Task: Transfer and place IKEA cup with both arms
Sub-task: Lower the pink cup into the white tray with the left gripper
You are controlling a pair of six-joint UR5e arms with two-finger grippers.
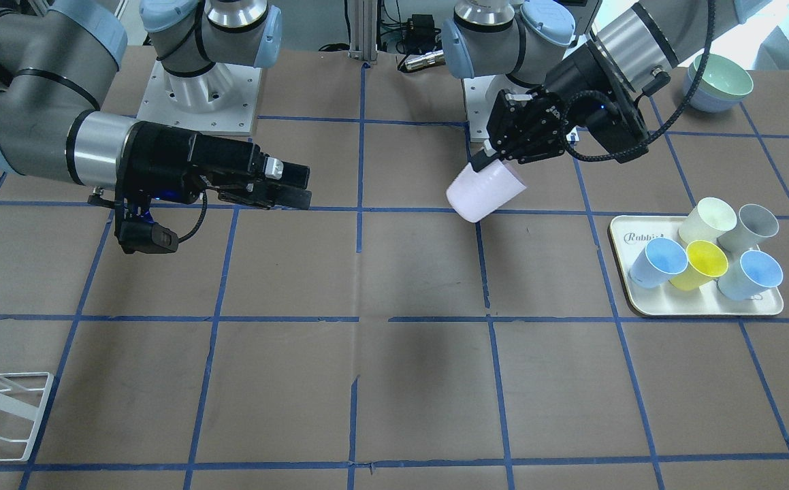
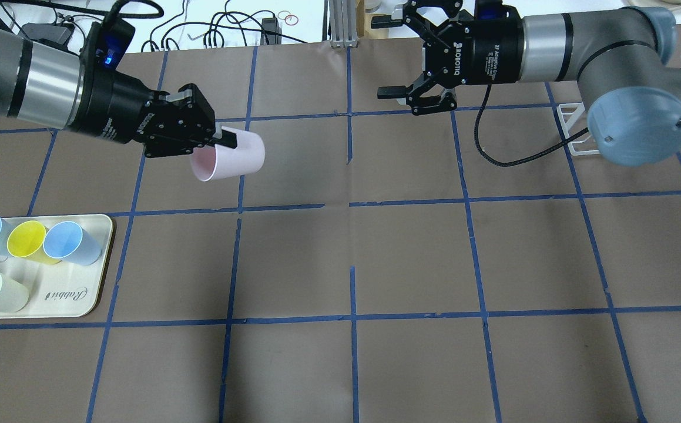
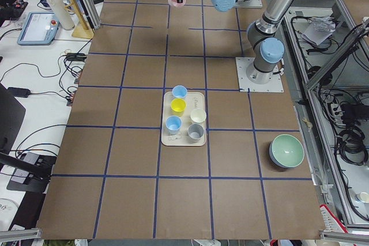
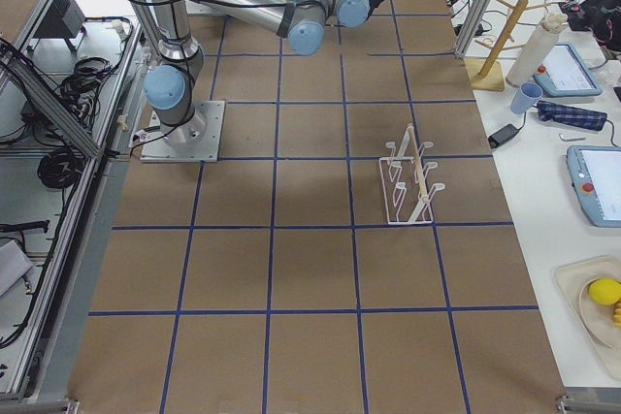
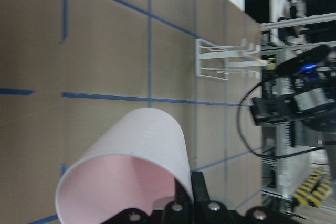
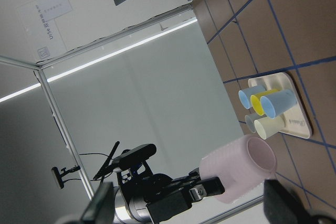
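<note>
The pale pink IKEA cup hangs tilted on its side above the table, left of centre in the overhead view. My left gripper is shut on its rim, one finger inside the mouth. The cup also shows in the front view, under the left gripper. In the left wrist view the cup fills the lower frame. My right gripper is open and empty, across the table's far middle, pointing toward the cup. It sees the cup between its spread fingers.
A cream tray holds several coloured cups at the robot's left front; it also shows in the front view. Stacked bowls sit near the left arm's base. A white wire rack stands on the right side.
</note>
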